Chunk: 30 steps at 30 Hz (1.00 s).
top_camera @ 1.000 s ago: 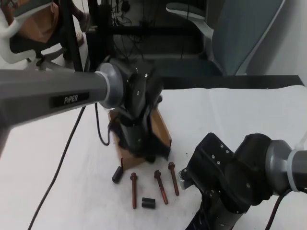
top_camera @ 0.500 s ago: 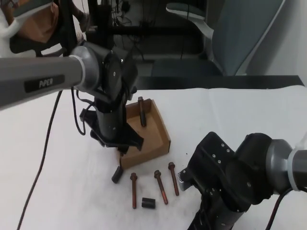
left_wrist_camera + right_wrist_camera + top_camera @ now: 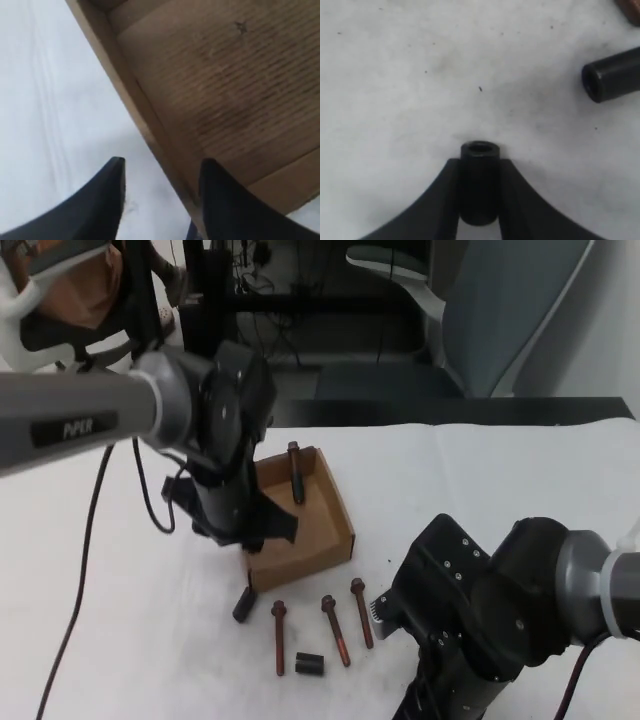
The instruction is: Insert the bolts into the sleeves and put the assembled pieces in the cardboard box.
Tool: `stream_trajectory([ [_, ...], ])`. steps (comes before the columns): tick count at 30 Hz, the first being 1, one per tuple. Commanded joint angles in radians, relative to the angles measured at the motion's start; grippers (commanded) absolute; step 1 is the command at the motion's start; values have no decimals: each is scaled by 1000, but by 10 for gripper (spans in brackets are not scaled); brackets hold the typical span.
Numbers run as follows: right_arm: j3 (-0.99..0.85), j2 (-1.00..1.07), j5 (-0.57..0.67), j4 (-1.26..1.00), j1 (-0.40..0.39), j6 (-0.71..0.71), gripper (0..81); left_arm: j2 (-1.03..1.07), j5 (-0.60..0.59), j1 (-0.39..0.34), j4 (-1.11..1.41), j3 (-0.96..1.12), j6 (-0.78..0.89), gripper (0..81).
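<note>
The cardboard box (image 3: 335, 508) stands mid-bench, and a bolt with a sleeve on it (image 3: 296, 472) leans against its far wall. Three bare bolts (image 3: 335, 628) lie in front of the box, with one black sleeve (image 3: 311, 664) among them and another (image 3: 243, 605) near the box's front corner. My left gripper (image 3: 162, 192) is open and straddles the box's side wall (image 3: 140, 105) from above, nothing held. My right gripper (image 3: 479, 165) is shut on a black sleeve (image 3: 480, 172) over the white cloth, bore facing away. Beside it lies a second sleeve (image 3: 612, 75).
White cloth (image 3: 500, 470) covers the bench. The left arm (image 3: 215, 430) hangs over the box's left side; the right arm's bulky body (image 3: 490, 610) fills the near right corner. A cable (image 3: 85, 540) trails across the left. Chairs stand behind the bench.
The left arm has swung from over the box's front to its left side, uncovering the box's inside and the bolt in it. The right arm has kept still.
</note>
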<state>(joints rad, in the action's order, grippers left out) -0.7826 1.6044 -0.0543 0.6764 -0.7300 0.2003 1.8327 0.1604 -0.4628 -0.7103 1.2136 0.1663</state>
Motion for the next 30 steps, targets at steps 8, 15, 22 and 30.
stream_trajectory([
  [8, 6, 4, 24, -36, 3, -14, 6, 73, -20, 15, 125, -35, -22, 18],
  [15, 6, 4, 24, -36, 3, -22, 6, 87, -58, 43, 219, -7, -24, 17],
  [22, 6, 4, 24, -36, 3, -22, 6, 87, -57, 41, 315, 2, 53, 17],
  [30, 4, 4, 24, -51, 3, -26, 6, 146, -45, -7, 401, 2, 135, 17],
])
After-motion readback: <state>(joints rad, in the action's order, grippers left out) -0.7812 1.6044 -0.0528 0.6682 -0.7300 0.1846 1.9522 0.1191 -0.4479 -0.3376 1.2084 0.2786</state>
